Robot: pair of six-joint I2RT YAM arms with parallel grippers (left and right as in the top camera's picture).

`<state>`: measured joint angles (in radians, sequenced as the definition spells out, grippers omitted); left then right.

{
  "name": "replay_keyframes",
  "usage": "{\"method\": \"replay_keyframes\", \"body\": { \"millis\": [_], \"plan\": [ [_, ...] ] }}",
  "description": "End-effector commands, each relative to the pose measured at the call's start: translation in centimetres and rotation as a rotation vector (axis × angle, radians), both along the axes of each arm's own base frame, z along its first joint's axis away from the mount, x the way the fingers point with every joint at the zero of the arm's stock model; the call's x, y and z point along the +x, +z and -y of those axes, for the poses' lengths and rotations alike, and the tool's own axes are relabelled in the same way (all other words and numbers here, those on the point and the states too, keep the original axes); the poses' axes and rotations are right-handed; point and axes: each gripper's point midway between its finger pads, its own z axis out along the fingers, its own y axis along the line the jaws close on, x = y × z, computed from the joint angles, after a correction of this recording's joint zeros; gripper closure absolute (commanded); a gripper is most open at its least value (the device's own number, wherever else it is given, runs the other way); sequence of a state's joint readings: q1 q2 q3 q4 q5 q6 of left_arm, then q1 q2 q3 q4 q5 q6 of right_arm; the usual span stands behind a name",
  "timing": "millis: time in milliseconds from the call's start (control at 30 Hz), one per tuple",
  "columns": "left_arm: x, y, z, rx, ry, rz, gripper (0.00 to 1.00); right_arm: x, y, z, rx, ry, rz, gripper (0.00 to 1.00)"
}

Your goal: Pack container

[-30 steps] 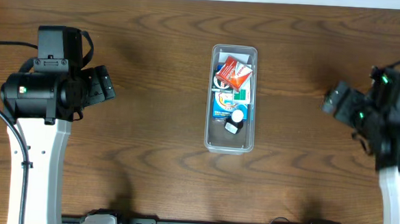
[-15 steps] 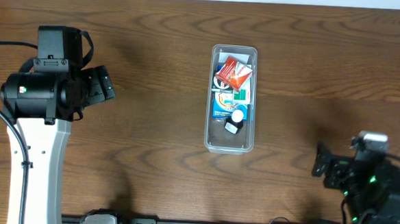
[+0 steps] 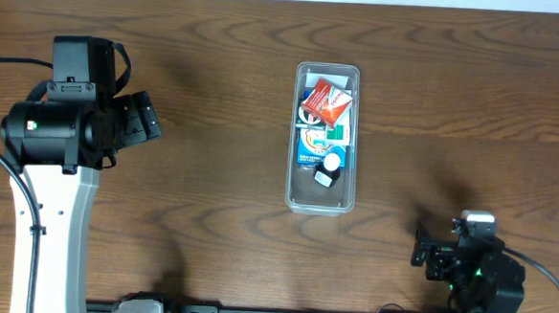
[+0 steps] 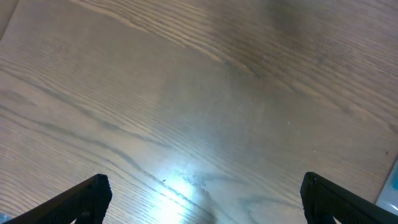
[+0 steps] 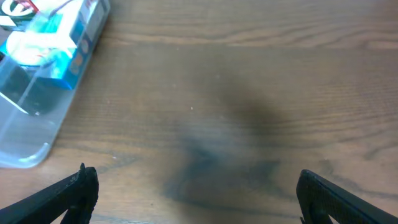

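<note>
Container [image 3: 303, 192] well apart from right hand [image 3: 422, 261]

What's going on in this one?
Neither arm is holding anything. The clear container sits in the middle of the table with a red packet and other small items inside. The left claw hangs open off to one side. The right claw is open and empty too, apart from the container, near the arms' base.
</note>
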<state>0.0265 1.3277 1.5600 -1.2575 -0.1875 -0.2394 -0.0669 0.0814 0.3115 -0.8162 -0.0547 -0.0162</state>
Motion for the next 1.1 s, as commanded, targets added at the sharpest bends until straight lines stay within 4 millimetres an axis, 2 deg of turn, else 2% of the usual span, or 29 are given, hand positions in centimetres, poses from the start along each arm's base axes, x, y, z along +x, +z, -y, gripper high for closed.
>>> {"method": "replay_keyframes", "body": {
  "millis": [0, 533, 767, 1067],
  "plan": [
    [-0.1, 0.1, -0.3, 0.003, 0.018, 0.001, 0.02, 0.0, 0.0, -0.4, -0.011, 0.032, 0.035, 0.01],
    [-0.1, 0.1, -0.3, 0.003, 0.018, 0.001, 0.02, 0.0, -1.5, -0.4, -0.009, 0.032, 0.015, 0.01],
    [-0.1, 0.1, -0.3, 0.003, 0.018, 0.001, 0.02, -0.1, -4.4, -0.4, -0.005, 0.032, -0.048, 0.01],
    [-0.1, 0.1, -0.3, 0.003, 0.018, 0.001, 0.02, 0.1, -4.1, -0.4, -0.006, 0.032, -0.036, 0.01]
  ]
}}
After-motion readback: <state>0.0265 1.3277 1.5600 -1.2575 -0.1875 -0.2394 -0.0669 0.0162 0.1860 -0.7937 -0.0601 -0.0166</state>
